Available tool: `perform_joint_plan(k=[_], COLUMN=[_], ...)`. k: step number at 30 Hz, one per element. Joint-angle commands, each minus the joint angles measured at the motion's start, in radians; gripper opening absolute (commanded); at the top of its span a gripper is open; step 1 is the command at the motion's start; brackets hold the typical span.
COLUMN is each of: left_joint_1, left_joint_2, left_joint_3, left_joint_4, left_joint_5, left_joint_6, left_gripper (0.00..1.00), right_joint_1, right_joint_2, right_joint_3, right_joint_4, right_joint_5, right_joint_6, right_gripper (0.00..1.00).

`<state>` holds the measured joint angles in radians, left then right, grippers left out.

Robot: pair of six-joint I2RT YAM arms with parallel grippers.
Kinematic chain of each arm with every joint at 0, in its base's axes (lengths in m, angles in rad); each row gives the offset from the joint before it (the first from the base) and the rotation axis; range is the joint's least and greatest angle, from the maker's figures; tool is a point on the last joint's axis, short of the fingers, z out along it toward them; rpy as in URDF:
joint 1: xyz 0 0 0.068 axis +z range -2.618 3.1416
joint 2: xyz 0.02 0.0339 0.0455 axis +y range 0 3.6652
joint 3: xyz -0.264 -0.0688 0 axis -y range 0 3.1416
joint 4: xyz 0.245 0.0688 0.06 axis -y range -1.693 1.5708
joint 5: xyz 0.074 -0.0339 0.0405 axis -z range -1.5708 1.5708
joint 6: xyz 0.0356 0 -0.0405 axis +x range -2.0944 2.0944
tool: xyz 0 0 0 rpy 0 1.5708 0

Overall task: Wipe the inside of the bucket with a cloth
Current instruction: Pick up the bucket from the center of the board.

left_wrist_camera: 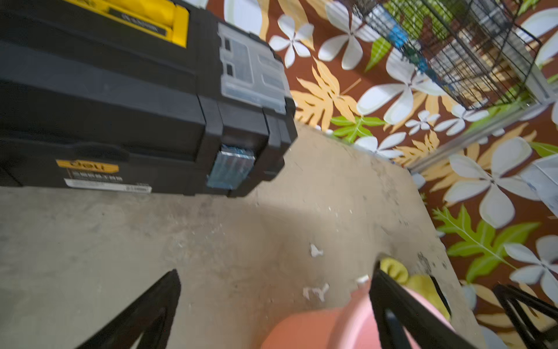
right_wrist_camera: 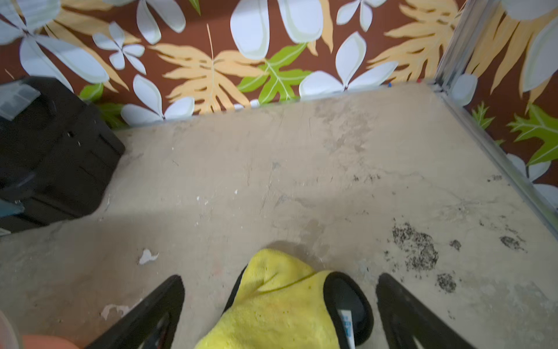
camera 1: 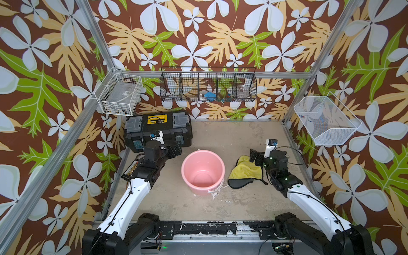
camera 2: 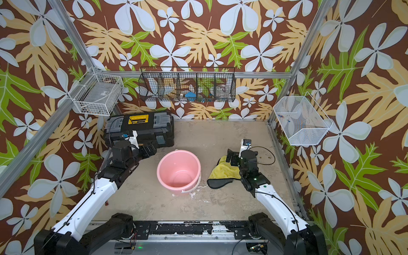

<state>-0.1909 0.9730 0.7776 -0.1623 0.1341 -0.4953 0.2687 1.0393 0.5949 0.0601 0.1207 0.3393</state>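
I have the round pale-pink plastic bucket (camera 1: 202,162) standing upright in the middle of the worn beige tabletop (camera 1: 231,136). Its mouth faces up, its thin white wire handle is down against the near wall, and I see nothing inside it. The soft yellow microfibre cloth (camera 1: 244,170) lies on the table just beside the bucket on my right side, with its black underside turned up along the near edge and a thin black strap trailing out. My right gripper (right_wrist_camera: 280,281) is over the cloth's far end. In the right wrist view its two black fingers stand wide apart with the yellow fabric between them, so it is spread, not clamped, and I can't tell whether the tips touch the fabric. My left gripper (left_wrist_camera: 276,272) is just as wide and holds nothing. It hangs between the black plastic toolbox with the yellow lid panel (camera 1: 157,130) and the bucket's far rim, with pink plastic showing beside one finger in the left wrist view. As I judge it, the task has barely begun: the cloth is not picked up and nothing has gone into the bucket. That leaves closing on the cloth, lifting it over the rim, rubbing the walls and floor, and probably steadying the bucket with my left arm.
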Motion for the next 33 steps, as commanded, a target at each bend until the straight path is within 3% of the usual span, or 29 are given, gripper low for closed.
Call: perform_joint_plan(k=[1, 5, 16, 23, 28, 33], left_joint_1=[-0.006, -0.036, -0.125, -0.153, -0.157, -0.16], left_joint_2=[-0.042, -0.003, 0.155, 0.245, 0.259, 0.268], left_joint_3=[0.009, 0.083, 0.174, 0.218, 0.245, 0.26], left_joint_4=[-0.128, -0.254, -0.436, -0.437, -0.464, -0.494], left_joint_5=[0.148, 0.226, 0.156, 0.135, 0.112, 0.096], left_joint_6=[0.008, 0.055, 0.133, 0.147, 0.153, 0.168], left_gripper=[1.0, 1.0, 0.91, 0.72, 0.51, 0.46], right_joint_1=[0.001, 0.001, 0.001, 0.001, 0.001, 0.001], right_joint_2=[0.044, 0.127, 0.201, 0.253, 0.291, 0.303], right_joint_3=[0.037, 0.098, 0.157, 0.196, 0.209, 0.204], right_joint_4=[-0.094, -0.172, -0.206, -0.23, -0.243, -0.229], right_joint_5=[-0.041, -0.051, -0.052, -0.066, -0.071, -0.094], right_joint_6=[-0.017, -0.027, -0.008, -0.014, -0.009, 0.006], right_gripper=[1.0, 1.0, 1.0, 1.0, 1.0, 1.0])
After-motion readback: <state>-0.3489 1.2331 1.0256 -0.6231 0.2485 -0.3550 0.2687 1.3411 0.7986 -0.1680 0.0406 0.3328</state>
